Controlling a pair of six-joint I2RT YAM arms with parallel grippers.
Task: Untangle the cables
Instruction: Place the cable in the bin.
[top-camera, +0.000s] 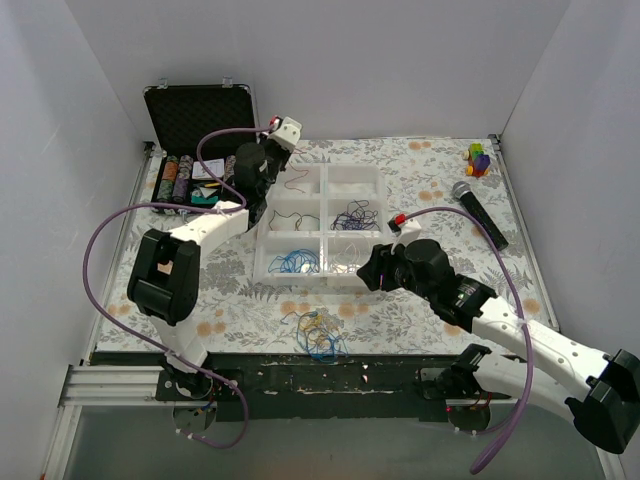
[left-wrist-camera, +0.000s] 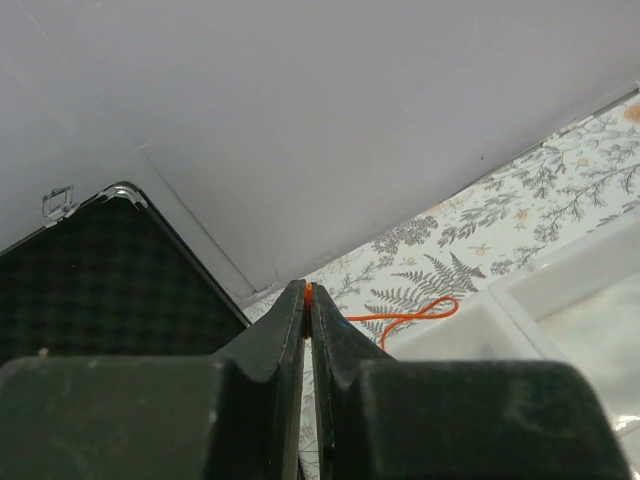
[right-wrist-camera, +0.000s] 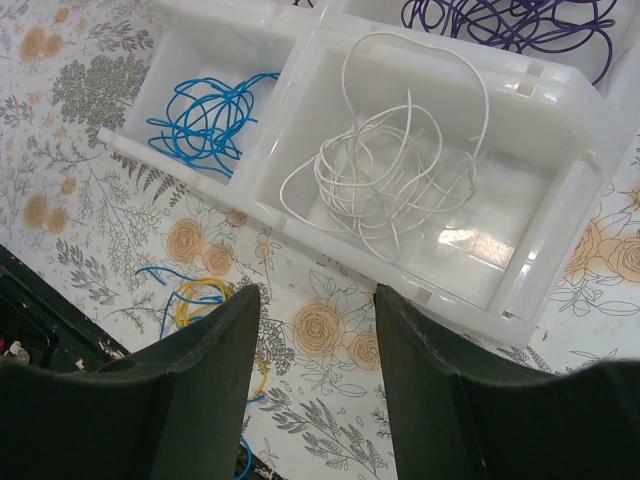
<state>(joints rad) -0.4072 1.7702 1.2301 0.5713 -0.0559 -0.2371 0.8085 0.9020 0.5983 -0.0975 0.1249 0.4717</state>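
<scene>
In the overhead view's upper left, our left gripper (left-wrist-camera: 307, 297) pinches an orange wire (left-wrist-camera: 410, 312), probably bound for the divided tray (right-wrist-camera: 565, 215). Our right gripper (right-wrist-camera: 317, 305) hangs open and empty.

A surface (top-camera: 430, 300) covered with a floral pattern is seen. A white divided tray (top-camera: 326, 232) is set at its centre. At 10 o'clock an open black case (top-camera: 200, 115) is placed in the far corner. A microphone (top-camera: 480, 212) is laid at 2 o'clock, and a small cluster of coloured blocks (top-camera: 479, 158) beyond it by the far edge. At 6 o'clock, loose blue and yellow cables (top-camera: 318, 335) are spread near the tray.
</scene>
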